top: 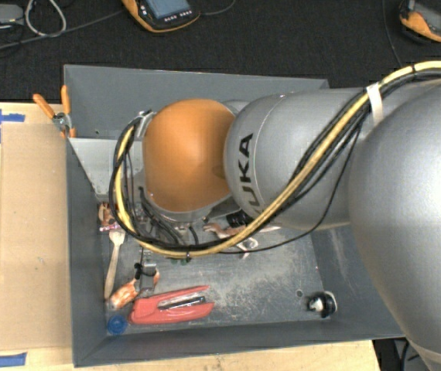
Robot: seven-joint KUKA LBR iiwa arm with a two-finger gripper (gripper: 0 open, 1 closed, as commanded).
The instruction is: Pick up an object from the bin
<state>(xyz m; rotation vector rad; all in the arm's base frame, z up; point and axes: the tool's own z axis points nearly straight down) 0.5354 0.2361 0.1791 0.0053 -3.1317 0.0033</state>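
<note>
My gripper reaches down from under the orange dome into the bin's left front part. Its dark tip stands just above a red flat tool with a black and silver insert, which lies along the front wall. A small orange piece lies right beside the tip on the left. Left of that, a pale long-handled spoon runs along the left wall. A blue cap sits in the front left corner.
A small black and silver round thing lies alone at the front right. A pinkish scrap rests by the left wall. The arm and its cables cover the middle and back of the bin.
</note>
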